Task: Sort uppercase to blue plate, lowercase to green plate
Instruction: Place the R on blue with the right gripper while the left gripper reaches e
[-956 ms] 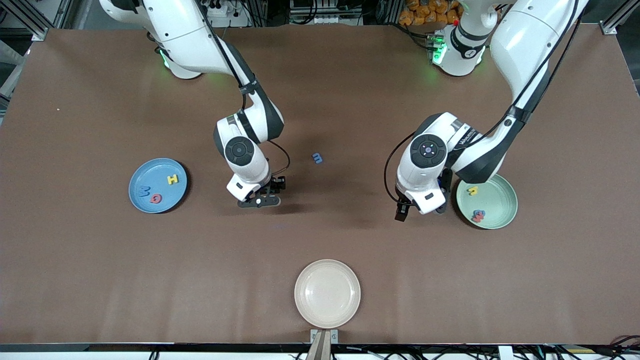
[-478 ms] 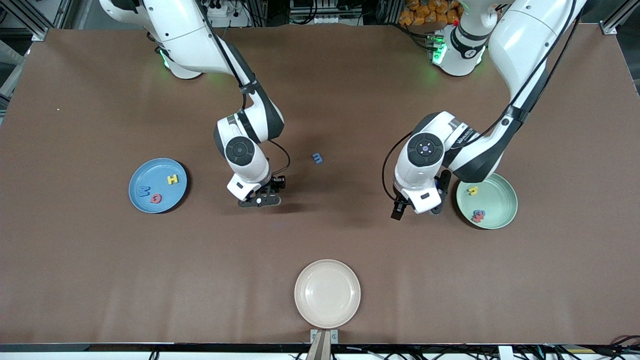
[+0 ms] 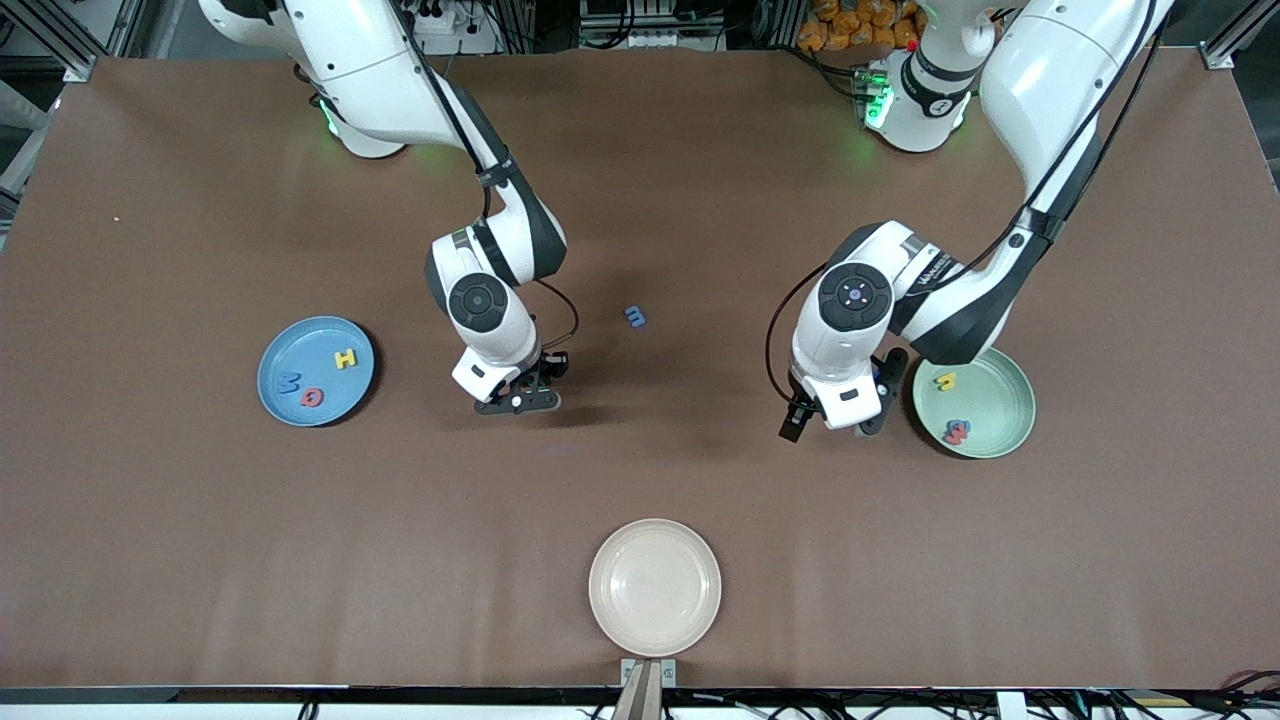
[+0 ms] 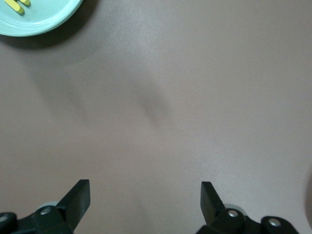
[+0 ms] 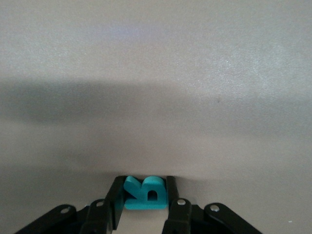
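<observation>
Pinching the small teal foam capital letter between my right gripper fingers, low over the brown table between the round mid-blue plate and the blue lowercase m; my left gripper waits beside the pale mint-green plate, jaws spread wide

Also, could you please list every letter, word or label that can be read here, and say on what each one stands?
"H", yellow letter, lies on the blue plate.
"Q", red letter, same plate.
"W", blue letter, same plate, seen sideways.
"m", blue letter, on the bare table.
"n", yellow letter, on the green plate.
Printing on the left arm's forearm: too small to read.
Teal letter between the right gripper's fingers: shape unclear.
</observation>
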